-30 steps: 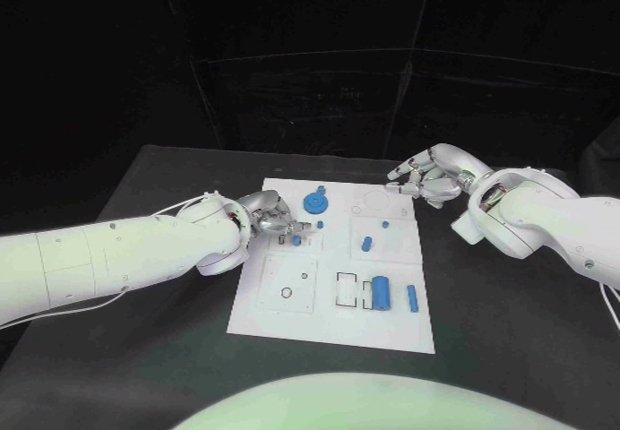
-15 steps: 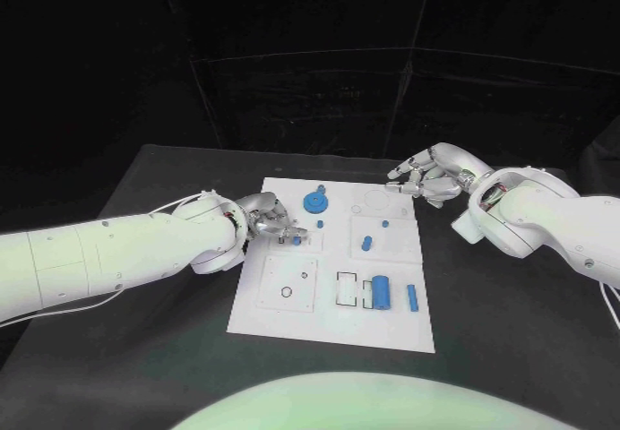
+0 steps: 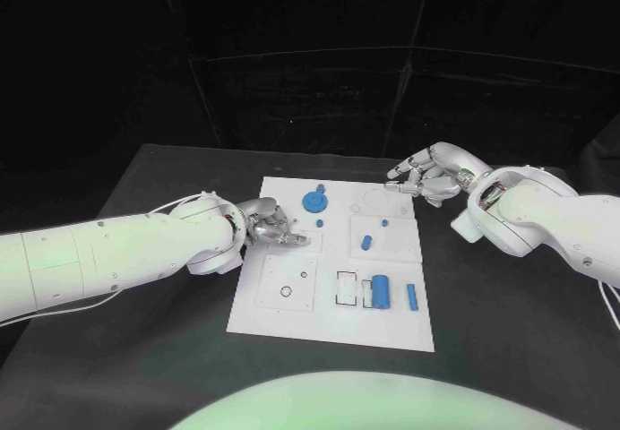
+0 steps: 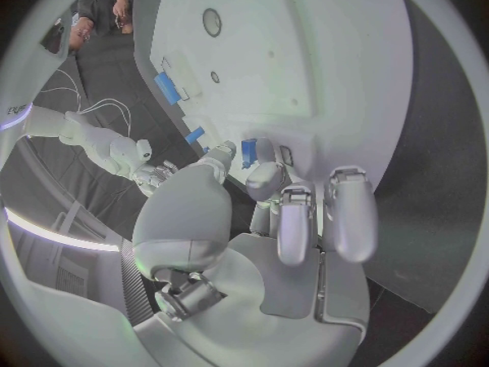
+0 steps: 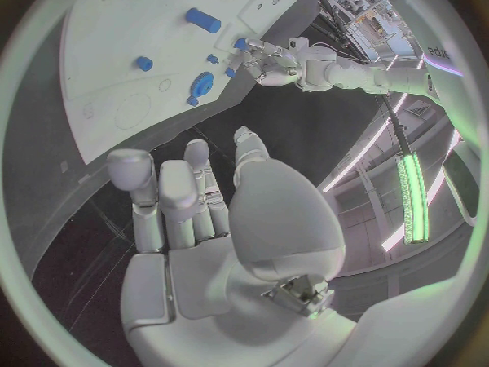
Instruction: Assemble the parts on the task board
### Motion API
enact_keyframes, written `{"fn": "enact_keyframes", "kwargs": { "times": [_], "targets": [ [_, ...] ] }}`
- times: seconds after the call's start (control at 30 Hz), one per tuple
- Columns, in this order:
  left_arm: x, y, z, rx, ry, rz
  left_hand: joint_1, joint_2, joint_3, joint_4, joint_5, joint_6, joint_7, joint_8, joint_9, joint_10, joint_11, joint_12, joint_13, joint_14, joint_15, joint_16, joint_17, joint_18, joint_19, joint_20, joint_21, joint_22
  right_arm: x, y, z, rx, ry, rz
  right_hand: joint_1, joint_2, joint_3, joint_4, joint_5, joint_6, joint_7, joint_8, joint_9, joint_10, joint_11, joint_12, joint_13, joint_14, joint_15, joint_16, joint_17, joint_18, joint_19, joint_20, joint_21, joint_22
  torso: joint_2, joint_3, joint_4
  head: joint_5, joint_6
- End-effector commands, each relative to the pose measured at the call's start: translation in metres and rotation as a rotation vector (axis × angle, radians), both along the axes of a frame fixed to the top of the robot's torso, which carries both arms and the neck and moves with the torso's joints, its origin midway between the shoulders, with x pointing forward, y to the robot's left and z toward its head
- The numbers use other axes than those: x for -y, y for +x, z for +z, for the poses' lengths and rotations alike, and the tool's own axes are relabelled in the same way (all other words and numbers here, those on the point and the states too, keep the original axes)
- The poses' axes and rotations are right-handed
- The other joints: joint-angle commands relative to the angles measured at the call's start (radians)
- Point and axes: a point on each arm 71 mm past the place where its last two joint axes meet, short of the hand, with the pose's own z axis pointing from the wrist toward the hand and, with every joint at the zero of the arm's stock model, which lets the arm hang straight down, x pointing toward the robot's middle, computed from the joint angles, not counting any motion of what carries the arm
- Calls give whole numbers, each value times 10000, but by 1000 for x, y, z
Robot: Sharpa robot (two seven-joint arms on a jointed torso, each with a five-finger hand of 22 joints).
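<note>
The robot's left hand (image 3: pixel 271 226) sits at the left edge of the flat white rectangular task board (image 3: pixel 291 318), centre of the frame, held above a small blue block-shaped part (image 4: pixel 248 152) on the board's surface. Compared with a second ago, the hand has shifted slightly and now covers the little blue piece that showed beside its fingers.

The right hand (image 3: pixel 430 179) hovers off the board's upper-right corner, fingers loosely curled around nothing, unchanged in position.

Elsewhere on the board lie a round blue knob-like part (image 3: pixel 315 200) near the top, a short blue peg (image 3: pixel 367 241) mid-board, and a blue cylinder (image 3: pixel 383 292) with a slim blue bar (image 3: pixel 414 297) beside it at lower right. None blocks the left hand.
</note>
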Motion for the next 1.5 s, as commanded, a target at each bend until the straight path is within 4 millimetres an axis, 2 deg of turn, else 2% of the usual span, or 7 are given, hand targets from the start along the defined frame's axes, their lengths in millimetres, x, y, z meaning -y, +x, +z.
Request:
{"fn": "enact_keyframes", "kwargs": {
  "times": [0.03, 0.4, 0.47, 0.5, 0.6, 1.23, 1.5],
  "targets": [
    [0, 0, 0, -137, -63, -47, 35, 99, -78, -3, -71, -17, 41, -58, -15, -58, 18, -41, -21, 1056, 4, 33, 2635, -32, 230, 4, -10, 20, -1, 0, 1, -6, 36, 91, -113, -20, -2, 77, 29, -90, 5, 63, 3, -23, 1, -9, 0, -39, 8, -39, 11, 123, -61, 30, -43, -12, -1, 2, -1, 10, 3],
    [1, 2, 0, -43, -134, 74, 521, 640, -224, 37, -192, -63, 60, -110, -82, -116, 32, -87, -108, 1056, 17, 33, 2635, -17, 207, 15, -76, -30, -2, 0, 1, -9, 41, 114, -109, -10, -6, 89, 39, -94, 5, 67, 3, -29, 1, -11, -11, -38, 8, -44, 8, 123, -56, 30, -45, -11, 5, 6, -4, 2, -7],
    [2, 3, 0, -35, -143, 80, 681, 813, -273, 35, -547, -86, 78, -129, -104, -128, 36, -86, -117, 1056, 24, 33, 2635, -14, 201, 21, -95, -42, -2, 1, 1, -10, 41, 118, -108, -9, -7, 90, 40, -94, 5, 67, 3, -30, 1, -11, -12, -38, 8, -45, 8, 123, -56, 30, -45, -10, 2, 7, -7, -4, -13],
    [2, 3, 0, -33, -145, 82, 825, 984, -261, 17, -1174, -99, 78, -142, -119, -141, 44, -94, -134, 1056, 27, 33, 2635, -11, 197, 21, -106, -47, -3, 1, 1, -12, 41, 120, -108, -9, -7, 90, 40, -94, 5, 67, 3, -30, 1, -11, -12, -38, 8, -45, 8, 123, -56, 30, -45, -10, 2, 7, -8, -4, -17],
    [2, 3, 0, -31, -148, 85, 968, 1176, -270, 4, -1535, -115, 93, -158, -142, -159, 60, -101, -158, 1056, 39, 33, 2635, -8, 192, 34, -123, -57, -3, 1, 1, -17, 43, 121, -109, -6, -7, 93, 42, -95, 5, 68, 3, -24, 1, -3, -3, -38, 8, -48, 6, 124, -57, 30, -48, -15, 5, 7, -4, -4, -25],
    [2, 4, 0, -135, -295, 204, 1061, 1646, -255, 131, -1515, -221, 141, -263, -233, -215, 99, -136, -235, 1056, 70, 33, 2635, 5, 175, 63, -182, -102, -3, 1, 0, -54, 29, 141, -108, 18, -8, 112, 59, -99, 5, 72, 3, -25, 1, 4, -6, -36, 7, -50, 9, 124, -55, 31, -53, -19, 0, 3, -8, -2, -44],
    [4, 3, 0, -223, -310, 143, 1553, 1804, 140, -198, -1493, -338, 161, -402, -344, -284, 117, -170, -304, 1056, 88, 33, 2635, 16, 162, 85, -229, -133, -3, 1, 0, -92, 12, 165, -107, 34, -7, 125, 73, -102, 5, 75, 3, -19, 1, 17, 4, -34, 8, -48, 15, 123, -51, 31, -53, -15, -5, 6, 0, -14, -53]
  ]
}}
